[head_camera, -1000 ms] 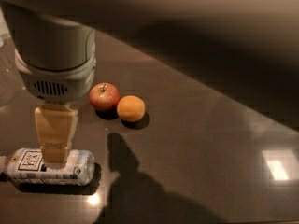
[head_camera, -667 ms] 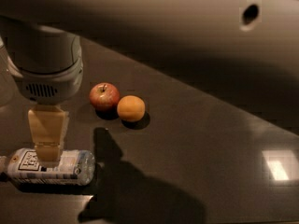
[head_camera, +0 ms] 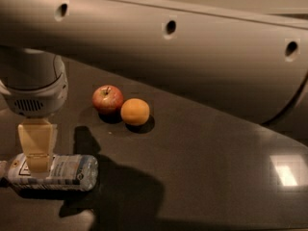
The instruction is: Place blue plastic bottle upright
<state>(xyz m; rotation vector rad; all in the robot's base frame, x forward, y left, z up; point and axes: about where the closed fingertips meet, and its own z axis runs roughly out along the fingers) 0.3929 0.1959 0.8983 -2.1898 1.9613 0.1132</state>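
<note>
Blue plastic bottle point(head_camera: 67, 172) lies on its side at the near left of the dark table point(head_camera: 202, 167), not yet upright; my gripper point(head_camera: 36, 160) is coming down over its label end; the bottle is not clamped yet; I judge that lifting and standing it are left to do; beyond sit an apple point(head_camera: 108, 99) and an orange point(head_camera: 134, 111), touching.

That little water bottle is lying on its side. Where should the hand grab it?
Around the labelled middle of the blue plastic bottle, coming straight down from above: it lies flat, so its round sides are exposed. The hand is still above that spot, open and coming down.
</note>
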